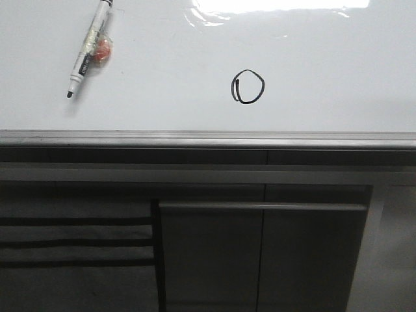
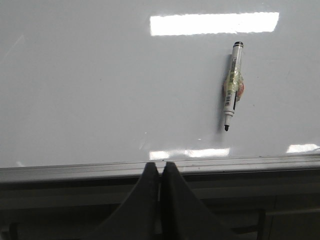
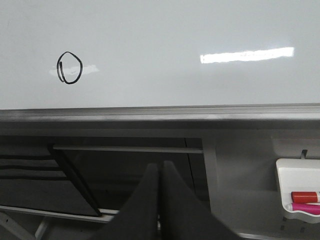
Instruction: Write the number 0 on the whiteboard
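Whiteboard (image 1: 325, 71) carries the number 0 (image 1: 247, 86) near its front edge, marker (image 1: 90, 47) left; both grippers (image 2: 160, 172) (image 3: 160, 172) pressed together, empty.

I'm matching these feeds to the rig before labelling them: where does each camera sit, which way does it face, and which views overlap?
Front view: looks forward over the whiteboard at the number 0 and the marker; no arm shows.
Left wrist view: sits on the left arm, off the board's frame edge, facing the marker; the left gripper shows, fingers together.
Right wrist view: sits on the right arm, facing the 0; the right gripper shows, fingers together.
Shared: front and left see the marker; front and right see the 0.
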{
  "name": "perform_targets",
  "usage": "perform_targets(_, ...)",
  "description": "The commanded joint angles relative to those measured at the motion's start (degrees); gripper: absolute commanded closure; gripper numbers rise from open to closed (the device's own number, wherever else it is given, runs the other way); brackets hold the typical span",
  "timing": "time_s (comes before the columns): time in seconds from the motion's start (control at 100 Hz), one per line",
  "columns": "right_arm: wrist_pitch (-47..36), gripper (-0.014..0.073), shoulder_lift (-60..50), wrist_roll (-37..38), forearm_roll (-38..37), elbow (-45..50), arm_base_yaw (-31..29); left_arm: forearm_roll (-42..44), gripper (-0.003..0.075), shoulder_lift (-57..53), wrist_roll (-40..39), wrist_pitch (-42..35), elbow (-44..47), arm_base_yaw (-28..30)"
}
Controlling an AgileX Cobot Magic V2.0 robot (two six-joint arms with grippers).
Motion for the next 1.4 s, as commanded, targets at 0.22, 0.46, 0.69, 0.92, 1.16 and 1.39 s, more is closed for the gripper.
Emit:
perform_targets(0.22,-9.37,0.0666,-6.38,-2.51,-0.86,2.3,-1.36,-0.07,0.0741,-1.2,-0.53,-4.01,1.44,0.07)
perform_targets(0.46,-26.21,0.0666,-16.91,-3.66,-1.27,15.62,-1.82,-0.07,0.0741,-1.2,-0.53,-4.01,1.44,0.07)
perform_targets(0.69,-25.88,0.0666,-18.41,-4.74,-3.17,17.92,-1.93,-0.07,0.0741,-1.2,-0.53,-4.01,1.44,0.07)
perform_targets(0.92,-27.23,0.0666,-18.41,18.19,-26.77,18.16,-1.93,-0.07,0.0741,-1.2,-0.53,-4.01,1.44,0.07)
perform_targets(1.16,-28.3,0.0666,-18.41,23.03,-31.54,18.16,-1.93,-0.07,0.0741,-1.2,-0.53,-4.01,1.44,0.07)
perform_targets(1.39,-28.3,0.0666,-18.41,23.03,-31.54,18.16,-1.93,-0.07,0.0741,-1.2,-0.53,-4.01,1.44,0.07)
